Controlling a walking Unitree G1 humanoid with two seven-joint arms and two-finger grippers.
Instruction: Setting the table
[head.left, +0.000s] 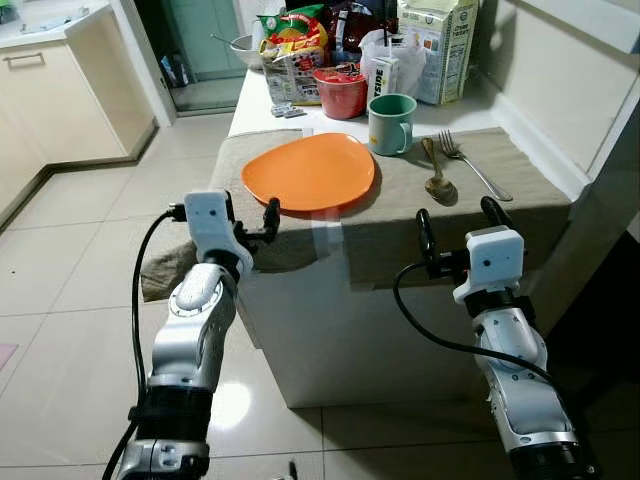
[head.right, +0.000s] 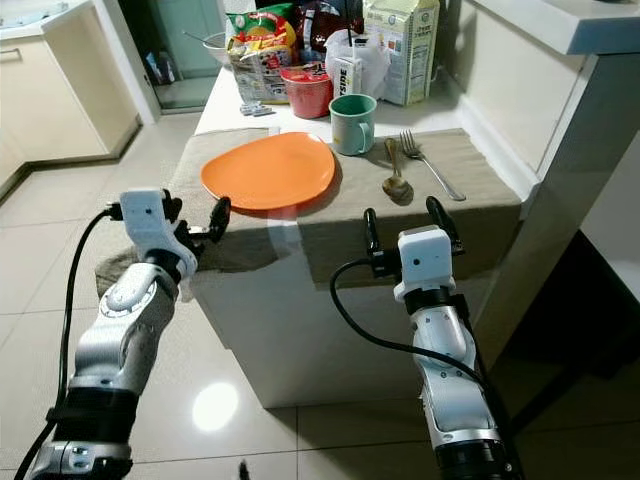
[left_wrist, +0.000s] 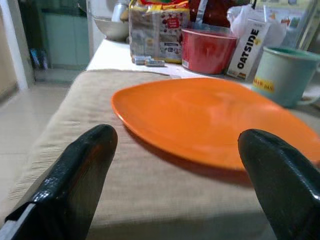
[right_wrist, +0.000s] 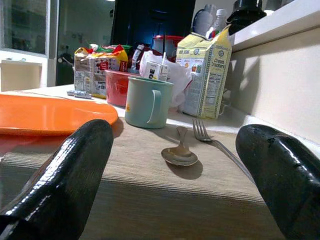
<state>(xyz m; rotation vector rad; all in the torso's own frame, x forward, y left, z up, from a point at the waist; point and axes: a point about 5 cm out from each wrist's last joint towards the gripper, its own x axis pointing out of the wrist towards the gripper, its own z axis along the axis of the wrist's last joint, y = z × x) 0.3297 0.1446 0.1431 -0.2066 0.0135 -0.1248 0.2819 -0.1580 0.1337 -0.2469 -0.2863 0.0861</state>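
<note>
1. Orange plate (head.left: 310, 171) sits on the beige cloth (head.left: 400, 215), teal mug (head.left: 391, 124) behind it, spoon (head.left: 437, 180) and fork (head.left: 472, 164) to its right.
2. Left gripper (head.left: 262, 222) and right gripper (head.left: 458, 225) hover at the near edge, fingers wide apart, holding nothing.
3. I'd keep low and square up before touching the cutlery.
4. Can't see inside the mug or the red bowl (head.left: 341, 92).

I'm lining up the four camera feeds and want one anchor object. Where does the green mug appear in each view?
Left eye view: green mug behind the orange plate's right side.
Right eye view: mug up centre, right of the plate.
Left wrist view: mug at the right edge, beyond the plate.
Right wrist view: mug at centre, behind the spoon.
Shared landmark: the orange plate.
</note>
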